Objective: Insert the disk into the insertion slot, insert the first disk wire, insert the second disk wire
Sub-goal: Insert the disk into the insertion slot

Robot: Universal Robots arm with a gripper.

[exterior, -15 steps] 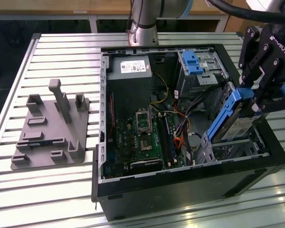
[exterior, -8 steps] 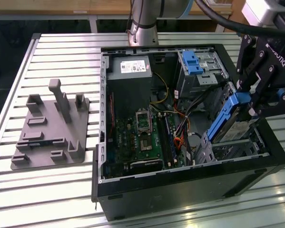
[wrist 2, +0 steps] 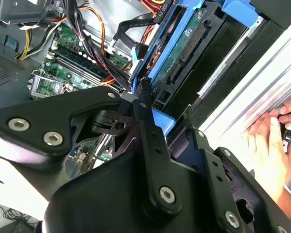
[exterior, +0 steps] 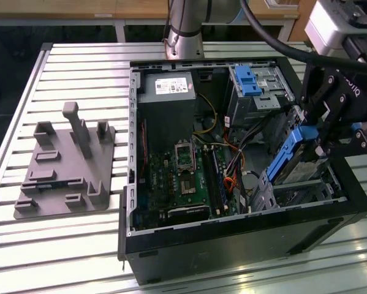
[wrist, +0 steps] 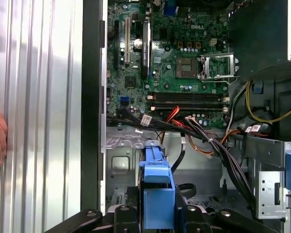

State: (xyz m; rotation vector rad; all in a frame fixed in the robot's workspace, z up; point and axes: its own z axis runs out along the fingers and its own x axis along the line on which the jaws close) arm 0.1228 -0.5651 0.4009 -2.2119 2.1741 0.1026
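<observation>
Your exterior view stands high and well back from the computer case (exterior: 232,245). It looks down at a slant, so you see the whole open case and the slatted table (exterior: 79,61) around it. Your first wrist view hangs close above the case, facing along the motherboard (wrist: 184,63) inside it. Your second wrist view sits nearer still, peering past the gripper (wrist 2: 165,109) into the case. All three share that motherboard; both wrist views share the disk (wrist: 157,196) (wrist 2: 184,43) near the case's wall.

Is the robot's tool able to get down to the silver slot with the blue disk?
Probably yes. The tool grips the disk, tilted just above the insertion slot, and nothing seems to lie between them; the wires sit off to the side.
</observation>
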